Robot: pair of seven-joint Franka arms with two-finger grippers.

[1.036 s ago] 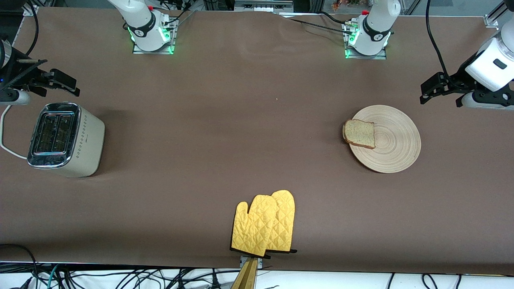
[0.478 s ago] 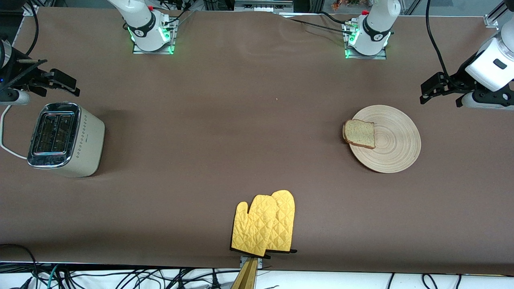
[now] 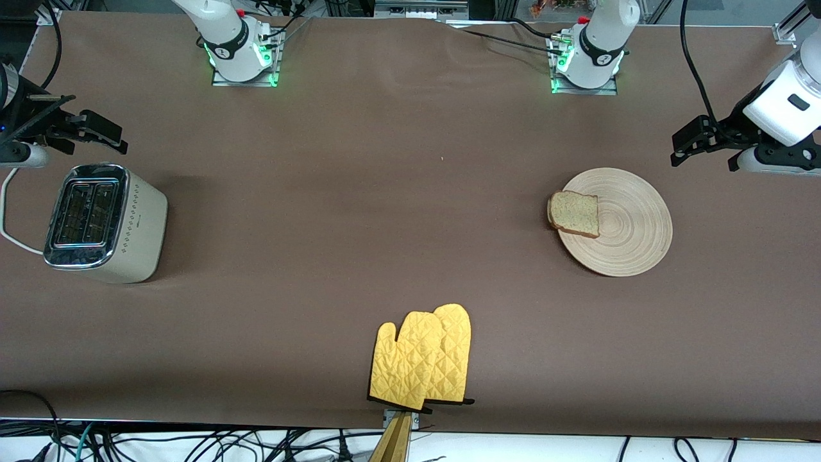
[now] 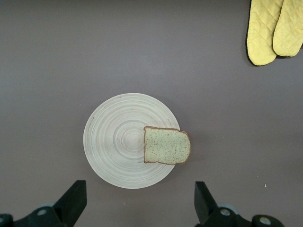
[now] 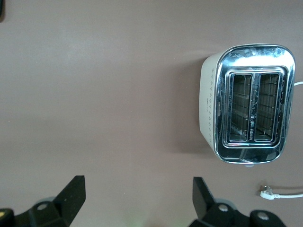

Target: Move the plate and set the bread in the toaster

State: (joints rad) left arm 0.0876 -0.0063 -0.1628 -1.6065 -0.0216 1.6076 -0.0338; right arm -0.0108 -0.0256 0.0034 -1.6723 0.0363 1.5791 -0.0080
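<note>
The tan wooden plate [image 3: 622,221] lies toward the left arm's end of the table. The bread slice [image 3: 575,213] rests on its rim, overhanging the edge toward the table's middle. Both show in the left wrist view, plate [image 4: 118,142] and bread [image 4: 167,145]. The cream toaster [image 3: 102,221] with chrome top stands at the right arm's end; its two slots are empty in the right wrist view [image 5: 248,104]. My left gripper [image 3: 689,144] is open and empty, up in the air over the table beside the plate. My right gripper [image 3: 96,131] is open and empty over the table beside the toaster.
A pair of yellow oven mitts [image 3: 423,359] lies near the table's front edge at the middle, also in the left wrist view [image 4: 274,28]. The toaster's white cord [image 3: 9,218] loops off the table end; its plug [image 5: 267,192] lies beside the toaster.
</note>
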